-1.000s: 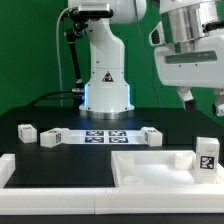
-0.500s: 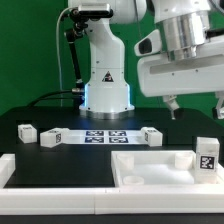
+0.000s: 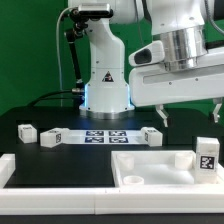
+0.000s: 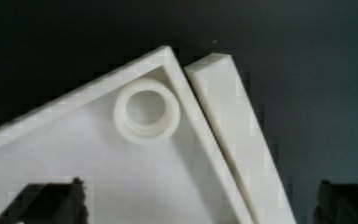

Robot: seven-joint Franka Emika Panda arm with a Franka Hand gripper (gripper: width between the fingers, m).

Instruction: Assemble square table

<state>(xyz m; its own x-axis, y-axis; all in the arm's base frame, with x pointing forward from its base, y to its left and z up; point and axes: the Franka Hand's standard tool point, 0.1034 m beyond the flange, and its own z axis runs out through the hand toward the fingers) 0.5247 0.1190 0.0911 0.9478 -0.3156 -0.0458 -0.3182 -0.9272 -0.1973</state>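
The white square tabletop (image 3: 150,168) lies at the front on the exterior view's right, rim up. One tagged leg (image 3: 207,158) stands on its right part. Three more legs lie on the black table: two on the left (image 3: 26,131) (image 3: 49,138) and one near the middle (image 3: 151,135). My gripper (image 3: 188,112) hangs open and empty above the tabletop. In the wrist view a corner of the tabletop (image 4: 87,150) with a round socket hole (image 4: 146,108) shows between my open fingers (image 4: 43,200), well below the gripper (image 4: 194,205).
The marker board (image 3: 105,136) lies in front of the robot base (image 3: 105,90). A long white border rail (image 3: 45,172) runs along the front and another shows beside the tabletop's edge in the wrist view (image 4: 238,110). A green wall stands behind.
My gripper has moved toward the exterior view's left and slightly lower, over the tabletop. The parts on the table have not moved.
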